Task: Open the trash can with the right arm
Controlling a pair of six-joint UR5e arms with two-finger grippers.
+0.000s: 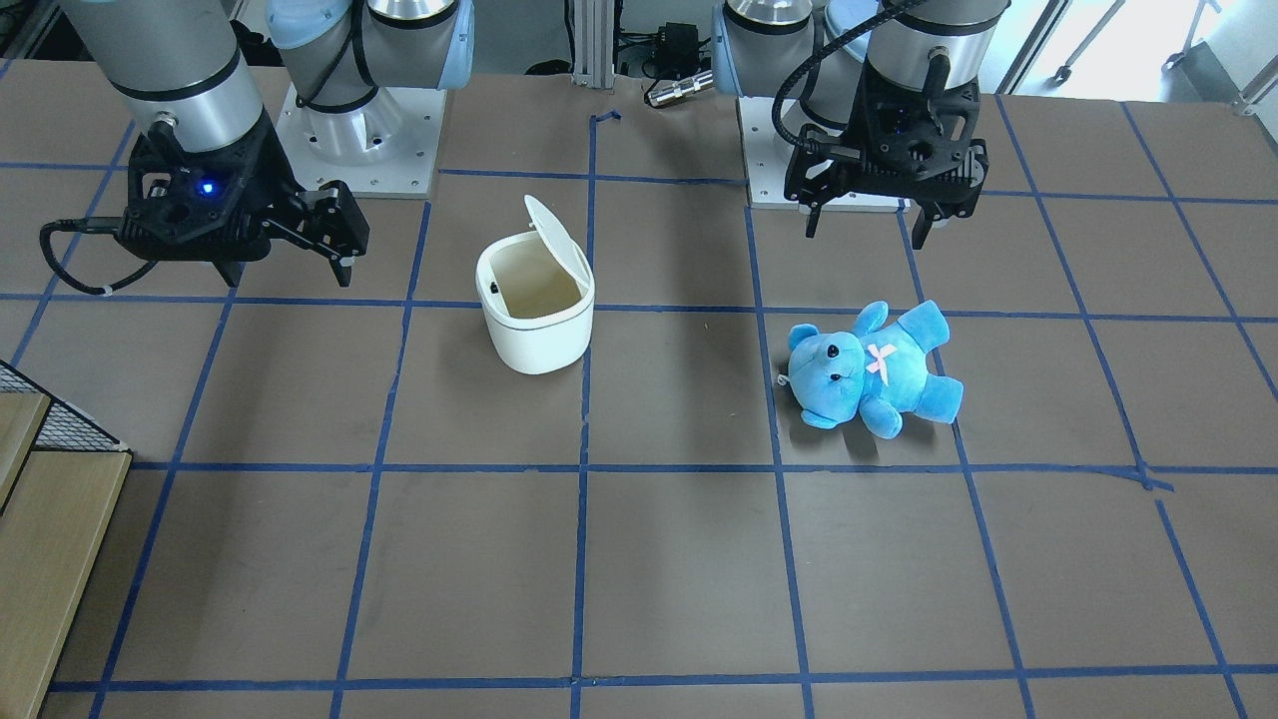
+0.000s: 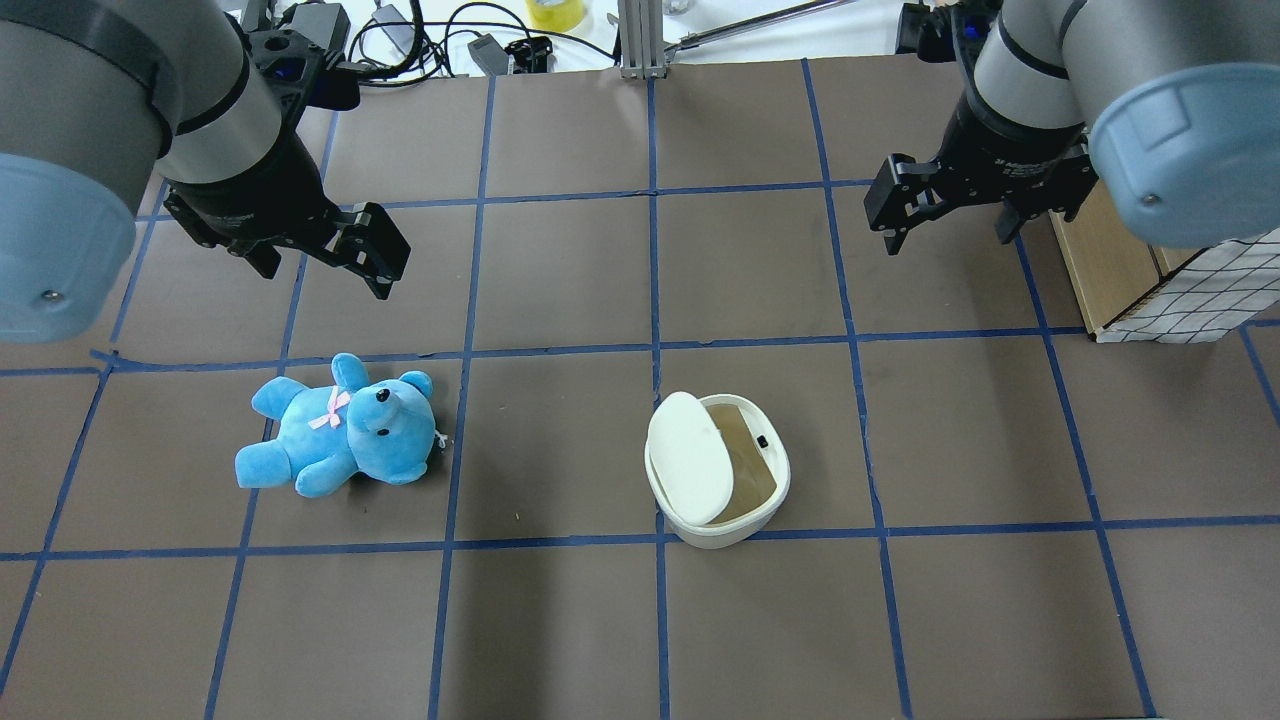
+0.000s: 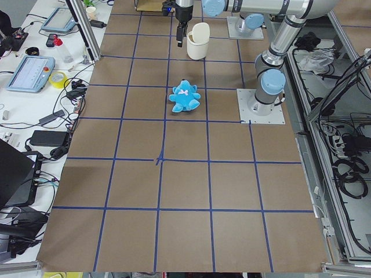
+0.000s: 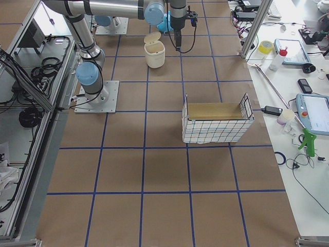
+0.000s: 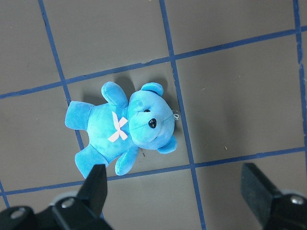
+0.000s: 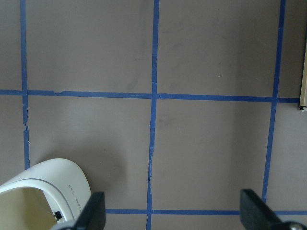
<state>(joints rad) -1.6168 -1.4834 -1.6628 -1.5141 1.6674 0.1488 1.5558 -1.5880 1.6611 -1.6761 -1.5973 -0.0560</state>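
The white trash can (image 1: 534,345) stands near the table's middle with its flip lid (image 1: 554,235) raised, so the empty beige inside shows. It also shows in the overhead view (image 2: 715,535), the left side view (image 3: 198,41), the right side view (image 4: 154,51) and at the bottom left of the right wrist view (image 6: 57,179). My right gripper (image 1: 288,268) (image 2: 948,238) (image 6: 173,213) hangs open and empty, apart from the can and off to its side. My left gripper (image 1: 867,232) (image 2: 325,270) (image 5: 177,191) is open and empty above the bear.
A blue teddy bear (image 1: 874,369) (image 2: 340,430) (image 5: 124,127) lies on its back on the left arm's side. A wire-mesh basket with wooden sides (image 2: 1180,290) (image 4: 216,123) stands at the table's end on the right arm's side. Blue tape lines grid the brown table.
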